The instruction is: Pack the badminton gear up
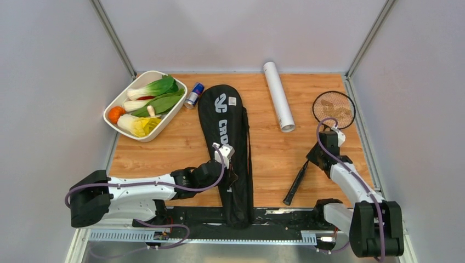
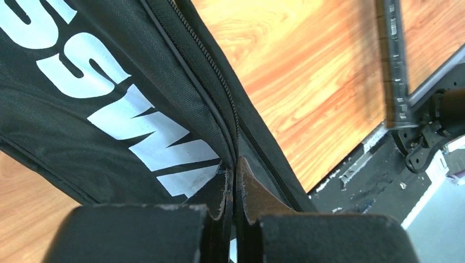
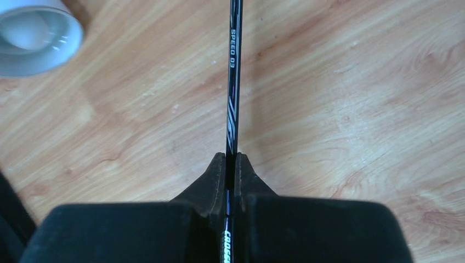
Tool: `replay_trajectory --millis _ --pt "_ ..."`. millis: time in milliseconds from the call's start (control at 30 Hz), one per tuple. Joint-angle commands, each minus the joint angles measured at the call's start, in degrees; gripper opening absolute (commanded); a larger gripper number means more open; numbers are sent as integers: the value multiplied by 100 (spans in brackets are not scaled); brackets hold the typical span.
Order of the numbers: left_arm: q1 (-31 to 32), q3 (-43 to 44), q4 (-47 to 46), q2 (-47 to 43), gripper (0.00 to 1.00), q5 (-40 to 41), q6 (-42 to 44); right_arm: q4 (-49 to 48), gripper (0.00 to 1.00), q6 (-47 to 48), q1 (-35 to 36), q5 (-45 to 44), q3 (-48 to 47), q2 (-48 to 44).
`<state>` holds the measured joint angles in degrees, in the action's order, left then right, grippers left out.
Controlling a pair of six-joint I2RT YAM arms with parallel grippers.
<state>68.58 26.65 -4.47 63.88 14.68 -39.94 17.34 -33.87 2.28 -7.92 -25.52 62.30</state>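
Two grips are in place at once. Far left, the white tray (image 1: 126,96) of vegetables and the drink can (image 1: 193,95) beside it lie apart from the work; neither is gear. In the middle of the table (image 1: 268,159) the black racket bag (image 1: 225,118) lies lengthwise, wide end far, narrow end reaching over the arms' base rail. The left gripper (image 2: 234,167) has its fingers pressed together on the bag's zippered edge, nipping the fabric, seemingly to lift the flap and hold the mouth open. Right of the bag, the white tube (image 1: 278,96) lies toward the far side, its open end facing near. Rightmost, one racket (image 1: 296,183) lies slantwise, head far right, handle nearer the middle. The right gripper (image 3: 231,161) pinches its thin shaft (image 3: 233,82) between closed pads, probably to carry it to the bag. No second racket or shuttlecocks show plainly.
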Motion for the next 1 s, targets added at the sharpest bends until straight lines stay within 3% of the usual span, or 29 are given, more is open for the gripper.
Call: replay_trajectory --millis 0,167,533,733,967 --pt "-176 243 -637 202 0 -266 551 -79 0 184 -2 -239 -197 -564" --pt "-224 549 -674 491 0 -523 1139 127 0 340 0 -294 -515 -1070" --pt "-1227 344 -677 361 0 -967 879 559 0 637 812 -276 -1388 -1668" --pt "-1350 522 -445 225 0 -1029 928 1028 0 434 2560 -694 -1739 -1703" --pt "-1438 579 -206 183 0 -1017 803 1871 0 -755 4740 -1027 -1323 -1683"
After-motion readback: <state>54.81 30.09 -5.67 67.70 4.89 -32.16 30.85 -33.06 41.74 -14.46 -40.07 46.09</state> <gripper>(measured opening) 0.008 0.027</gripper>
